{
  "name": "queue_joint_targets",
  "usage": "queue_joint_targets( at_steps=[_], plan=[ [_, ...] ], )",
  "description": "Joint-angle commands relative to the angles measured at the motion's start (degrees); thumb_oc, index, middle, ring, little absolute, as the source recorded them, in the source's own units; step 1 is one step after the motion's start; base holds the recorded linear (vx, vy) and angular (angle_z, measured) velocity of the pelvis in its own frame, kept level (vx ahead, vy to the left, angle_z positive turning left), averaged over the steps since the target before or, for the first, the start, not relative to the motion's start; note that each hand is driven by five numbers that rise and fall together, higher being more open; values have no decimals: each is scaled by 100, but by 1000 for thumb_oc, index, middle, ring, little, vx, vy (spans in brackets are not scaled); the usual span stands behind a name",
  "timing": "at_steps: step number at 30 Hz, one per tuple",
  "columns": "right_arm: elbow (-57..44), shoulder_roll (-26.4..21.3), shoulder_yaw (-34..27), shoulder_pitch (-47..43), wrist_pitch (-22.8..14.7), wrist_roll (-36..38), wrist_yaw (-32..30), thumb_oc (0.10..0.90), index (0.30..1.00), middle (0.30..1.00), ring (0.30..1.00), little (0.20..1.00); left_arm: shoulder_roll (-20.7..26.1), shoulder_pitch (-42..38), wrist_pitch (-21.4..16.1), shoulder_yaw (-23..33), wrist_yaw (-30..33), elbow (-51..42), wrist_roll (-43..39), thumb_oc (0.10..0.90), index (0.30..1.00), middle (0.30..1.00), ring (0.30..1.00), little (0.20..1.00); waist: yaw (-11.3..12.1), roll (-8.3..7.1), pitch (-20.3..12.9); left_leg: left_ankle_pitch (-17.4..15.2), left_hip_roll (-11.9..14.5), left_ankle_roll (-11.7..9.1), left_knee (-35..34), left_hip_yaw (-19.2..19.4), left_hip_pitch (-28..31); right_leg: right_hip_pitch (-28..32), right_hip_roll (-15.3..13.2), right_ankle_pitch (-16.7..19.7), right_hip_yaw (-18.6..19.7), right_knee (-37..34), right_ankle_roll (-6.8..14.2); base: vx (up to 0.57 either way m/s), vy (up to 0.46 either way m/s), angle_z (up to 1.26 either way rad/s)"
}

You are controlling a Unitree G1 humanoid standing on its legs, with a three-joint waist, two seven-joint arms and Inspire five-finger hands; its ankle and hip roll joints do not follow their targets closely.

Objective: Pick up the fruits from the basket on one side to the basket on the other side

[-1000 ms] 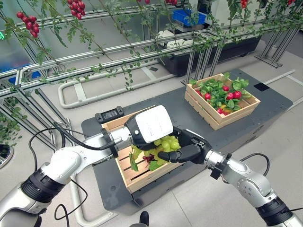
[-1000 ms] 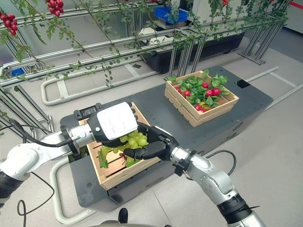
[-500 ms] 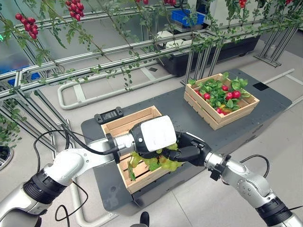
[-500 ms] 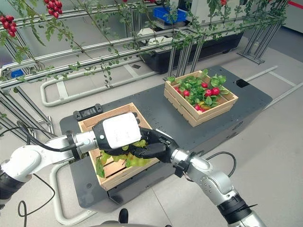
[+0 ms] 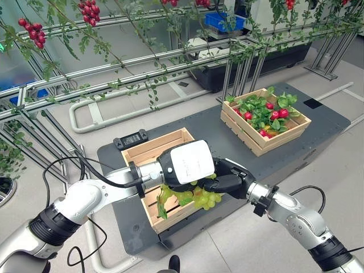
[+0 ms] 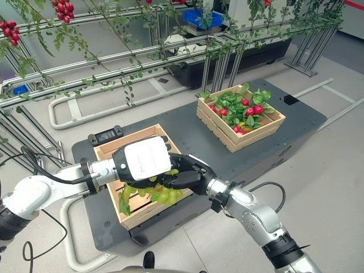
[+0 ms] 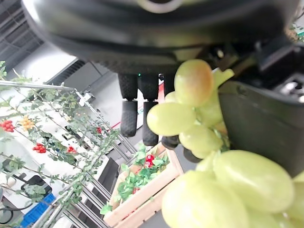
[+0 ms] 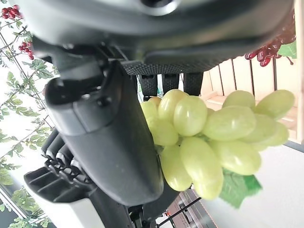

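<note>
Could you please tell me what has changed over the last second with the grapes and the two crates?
Both hands, left robot hand and right robot hand, have moved only slightly, with the green grapes still at the near crate. The far crate of red fruit stayed put.

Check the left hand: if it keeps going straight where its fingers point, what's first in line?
Probably the far crate of red fruit and leaves: the left hand, with the right hand, holds the green grapes, and its fingers point toward it. Depth is unclear.
</note>
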Motion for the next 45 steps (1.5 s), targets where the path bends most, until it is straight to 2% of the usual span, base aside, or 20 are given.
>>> queue_joint_targets(
  at_steps=[1, 10, 13, 19, 24, 27, 32, 44, 45],
  plan=[
    [-503, 294, 52, -602, -515, 413, 409, 800, 900, 900, 900, 900, -461, -783, 924, 515, 624, -13, -146, 400, 300, 300, 300, 300, 47, -140, -417, -995, -17, -184, 10, 121, 616, -283, -63, 310, 87, 8, 92, 0, 0, 0],
    [-457, 279, -51, -559, -360, 778, 698, 800, 900, 900, 900, 900, -405, -806, 992, 673, 609, 16, -176, 400, 300, 300, 300, 300, 55, -153, -458, -1004, -25, -189, 10, 114, 624, -275, -76, 312, 56, 8, 99, 0, 0, 0],
    [-420, 192, -170, -513, -114, 1062, 1029, 800, 900, 900, 900, 900, -308, -763, 972, 765, 652, 23, -221, 400, 300, 300, 300, 300, 53, -167, -476, -1006, -19, -189, 10, 119, 627, -274, -72, 313, 48, 8, 98, 0, 0, 0],
    [-333, 26, -299, -489, -30, 1324, 1487, 800, 900, 900, 900, 900, -175, -783, 998, 831, 699, 31, -303, 400, 300, 300, 300, 300, 55, -202, -490, -1005, -15, -193, 10, 119, 634, -259, -63, 310, 34, 8, 95, 0, 0, 0],
    [-285, -49, -429, -472, -117, 1170, 1526, 800, 900, 900, 900, 900, -130, -741, 981, 952, 785, 52, -359, 400, 300, 300, 300, 300, 53, -222, -499, -1006, -16, -187, 10, 101, 639, -255, -53, 308, 49, 8, 90, 0, 0, 0],
    [-204, -70, -457, -430, -169, 565, 1436, 800, 900, 900, 900, 900, -159, -712, 948, 1005, 825, 33, -373, 400, 300, 300, 300, 300, 39, -224, -509, -1005, -13, -184, 10, 113, 641, -262, -51, 311, 64, 8, 88, 0, 0, 0],
    [-169, -53, -273, -454, -5, 200, 1329, 800, 900, 900, 900, 900, -329, -785, 992, 901, 806, -35, -340, 400, 300, 300, 300, 300, 9, -221, -485, -994, -2, -183, 10, 114, 641, -266, -49, 316, 90, 8, 82, 0, 0, 0],
    [-4, 243, 196, -600, 251, 80, 1091, 800, 900, 900, 900, 900, -648, -829, 991, 711, 944, -7, -317, 400, 300, 300, 300, 300, 39, -216, -478, -1010, -12, -182, 10, 88, 665, -232, -61, 297, 108, 8, 80, 1, 1, 0],
    [35, 268, 230, -593, 262, 34, 1072, 676, 714, 714, 714, 714, -675, -827, 997, 718, 955, -24, -321, 400, 300, 300, 300, 300, 41, -219, -481, -1020, -15, -176, 10, 87, 666, -234, -64, 296, 108, 8, 84, 0, 0, 0]
  ],
)
